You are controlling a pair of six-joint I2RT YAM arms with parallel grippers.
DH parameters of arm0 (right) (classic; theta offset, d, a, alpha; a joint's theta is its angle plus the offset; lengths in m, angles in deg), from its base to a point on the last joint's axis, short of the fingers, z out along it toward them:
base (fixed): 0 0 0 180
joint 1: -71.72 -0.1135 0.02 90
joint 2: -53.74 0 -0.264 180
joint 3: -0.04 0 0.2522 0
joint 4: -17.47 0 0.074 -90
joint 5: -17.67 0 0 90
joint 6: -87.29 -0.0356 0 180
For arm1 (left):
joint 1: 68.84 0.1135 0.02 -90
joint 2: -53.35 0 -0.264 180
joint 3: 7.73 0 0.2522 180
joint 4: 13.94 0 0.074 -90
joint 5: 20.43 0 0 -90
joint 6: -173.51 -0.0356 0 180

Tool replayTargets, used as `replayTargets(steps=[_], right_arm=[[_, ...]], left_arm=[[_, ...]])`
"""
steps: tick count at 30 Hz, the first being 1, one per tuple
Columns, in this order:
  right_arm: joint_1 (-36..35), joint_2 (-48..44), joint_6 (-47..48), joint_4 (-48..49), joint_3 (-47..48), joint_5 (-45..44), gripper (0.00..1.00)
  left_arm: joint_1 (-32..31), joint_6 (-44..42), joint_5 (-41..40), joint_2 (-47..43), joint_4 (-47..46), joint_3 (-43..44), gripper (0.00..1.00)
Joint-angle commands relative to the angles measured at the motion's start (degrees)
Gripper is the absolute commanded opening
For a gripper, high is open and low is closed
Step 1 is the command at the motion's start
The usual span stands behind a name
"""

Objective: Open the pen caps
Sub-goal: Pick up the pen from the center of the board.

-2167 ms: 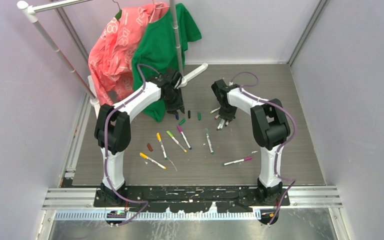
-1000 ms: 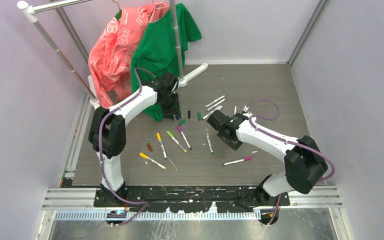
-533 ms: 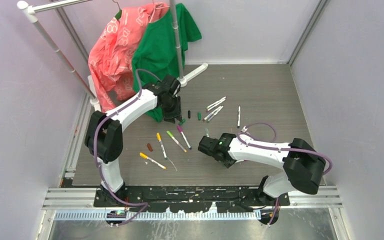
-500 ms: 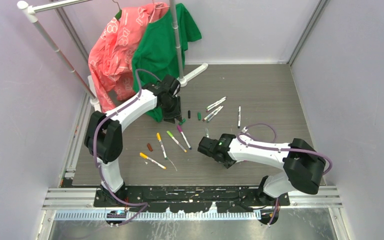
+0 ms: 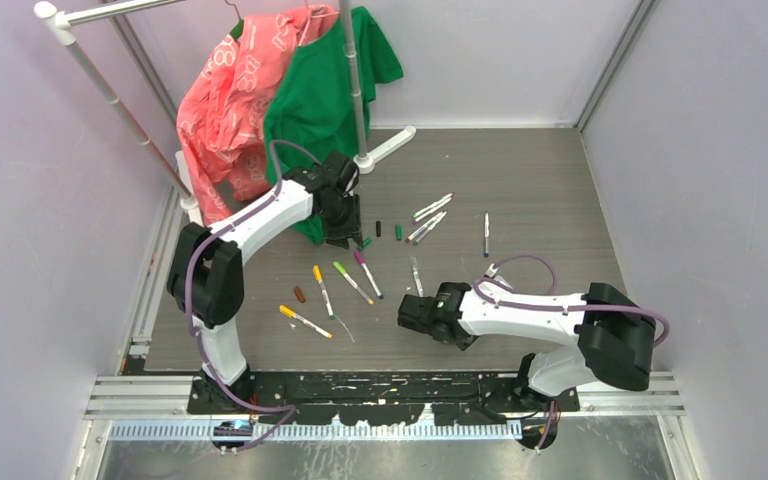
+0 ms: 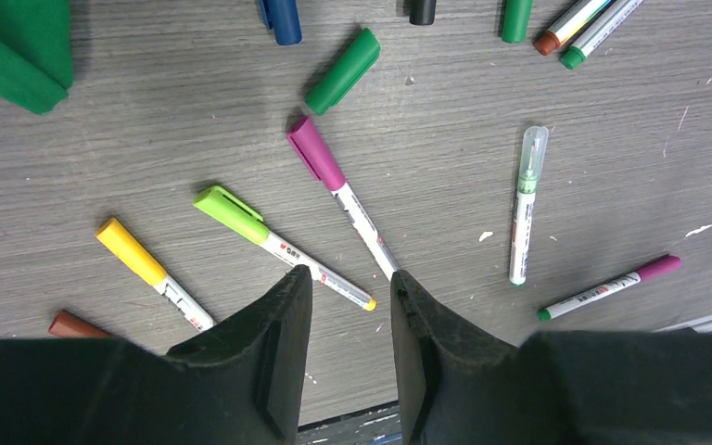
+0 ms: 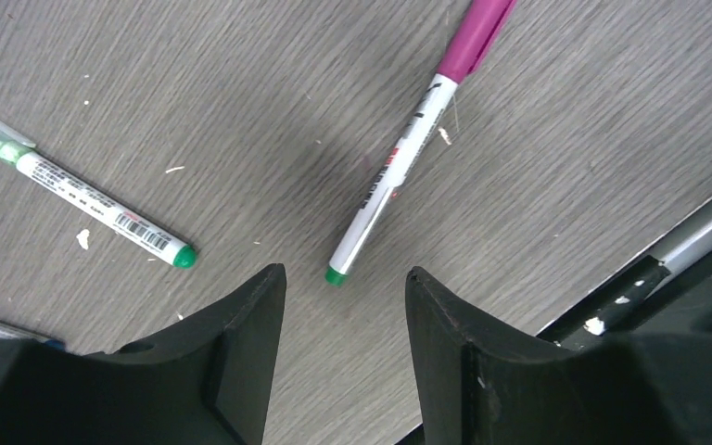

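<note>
Several pens lie on the table: orange (image 5: 305,322), yellow (image 5: 322,290), light green (image 5: 352,282) and magenta (image 5: 367,273), each with its pen cap on. Loose pen caps lie further back: black (image 5: 378,228), green (image 5: 398,232) and blue (image 5: 300,294). My left gripper (image 5: 347,232) hangs open above them; in its wrist view the left gripper (image 6: 348,278) holds nothing. My right gripper (image 5: 412,316) is low near the front edge. In the right wrist view the right gripper (image 7: 343,276) stands open just short of the green end of a magenta-capped pen (image 7: 394,176).
A clothes rack pole (image 5: 355,90) with a green shirt (image 5: 320,90) and a pink shirt (image 5: 225,110) stands at the back left. Several uncapped pens (image 5: 430,215) lie behind the right arm. The table's metal front edge (image 7: 686,241) is close to my right fingers.
My right arm has swung from the back of the table down toward the front edge, over the magenta-capped pen, its jaws opening wider. The left arm has barely moved.
</note>
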Motion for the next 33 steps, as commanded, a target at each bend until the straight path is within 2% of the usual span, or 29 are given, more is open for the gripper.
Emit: replayTargets(steps=[1,13,24,33], right_arm=[[-0.60,-1.87,-15.68,-3.72,-1.45,-2.00,0.55],[-0.37,-4.46,-20.50,1.87,-9.61,-1.59,0.55],[0.69,-6.25,-17.41,-1.98,-5.65,-3.78,0.55],[1.84,-6.06,-17.81,1.05,-6.76,-3.15,0.55]], left_arm=[[-0.19,-1.22,1.49,-2.85,-1.55,-0.34,0.37],[-0.14,-1.14,1.69,-2.11,-1.64,-0.01,0.37],[-0.46,-1.05,1.34,-1.45,-1.38,0.60,0.37],[-0.38,-1.21,1.29,-0.92,-0.90,1.29,0.37]])
